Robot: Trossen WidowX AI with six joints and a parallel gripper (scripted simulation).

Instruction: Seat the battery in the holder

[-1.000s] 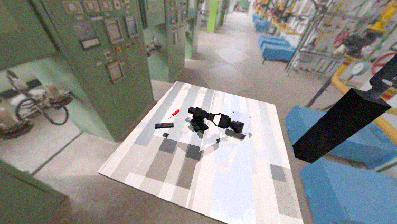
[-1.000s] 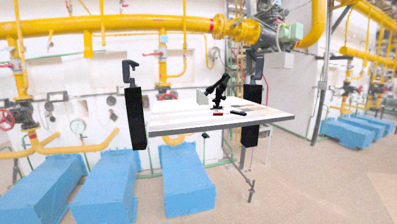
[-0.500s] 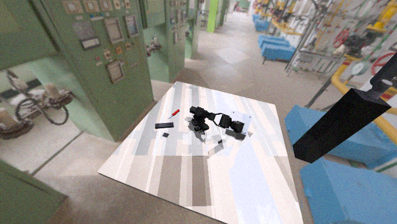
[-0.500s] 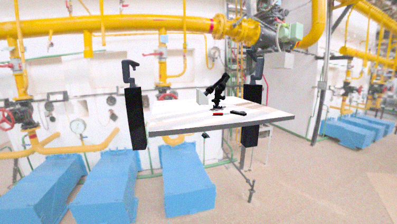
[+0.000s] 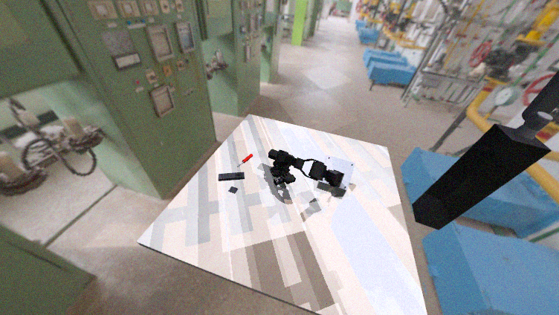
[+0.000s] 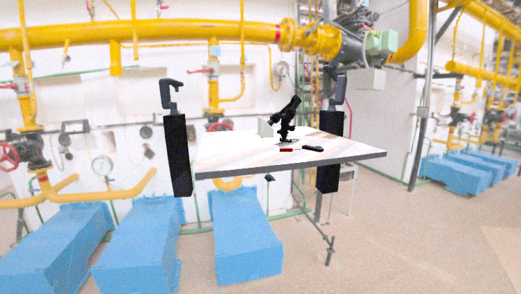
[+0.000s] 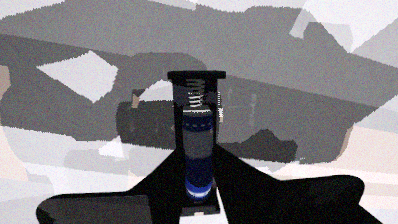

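Observation:
In the wrist view my gripper [image 7: 197, 149] is shut on the blue and dark battery [image 7: 198, 135]. The battery lies lengthways between the side rails of the black holder [image 7: 196, 75]. Its far end sits close to the coil spring [image 7: 195, 98] at the holder's far wall. The near end, with a bright blue band, is low between my fingers, and I cannot tell whether it is under the lip. In the top view my gripper [image 5: 335, 177] is low over the holder [image 5: 331, 189] near the middle of the table [image 5: 273, 254]. In the exterior view the arm [image 6: 285, 118] hides the holder.
A red-handled screwdriver [image 5: 246, 158] [image 6: 286, 148], a black bar [image 5: 230, 176] [image 6: 312, 148] and a small black square [image 5: 233, 189] lie left of the arm's base. A white plate [image 5: 341, 164] [image 6: 264, 128] stands behind the holder. Black clamp posts [image 5: 481, 180] [image 6: 177, 153] flank the table.

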